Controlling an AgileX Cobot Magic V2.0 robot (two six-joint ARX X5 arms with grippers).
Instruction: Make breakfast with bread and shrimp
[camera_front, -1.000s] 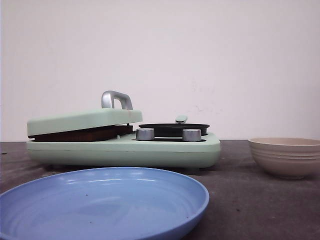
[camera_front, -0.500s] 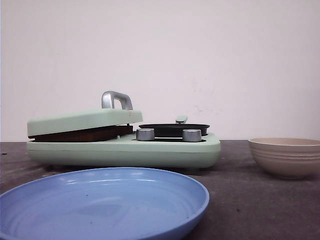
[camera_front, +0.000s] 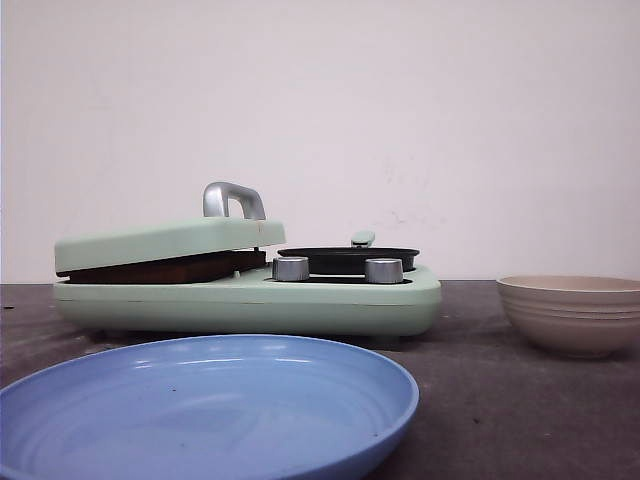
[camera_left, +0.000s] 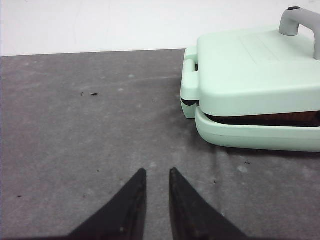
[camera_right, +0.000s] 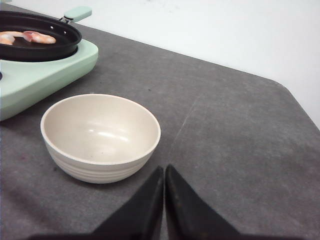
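Observation:
A mint-green breakfast maker (camera_front: 250, 300) stands mid-table. Its handled lid (camera_front: 170, 240) rests slightly raised, and a brown edge (camera_left: 270, 119) shows in the gap beneath; it looks like the bread's crust, with the rest of the bread hidden. Pink shrimp (camera_right: 37, 37) lie in the black pan (camera_right: 45, 47) on the maker's right half. My left gripper (camera_left: 157, 172) hovers over bare table to the left of the maker, fingers slightly apart and empty. Beside the cream bowl (camera_right: 100, 137), my right gripper (camera_right: 164, 169) is shut on nothing. Neither gripper shows in the front view.
A large blue plate (camera_front: 200, 400) sits at the front, close to the camera. The cream bowl (camera_front: 570, 315) stands to the right of the maker. Two silver knobs (camera_front: 291, 268) sit on the maker's front. The table's rounded far corner (camera_right: 285, 87) lies beyond the bowl.

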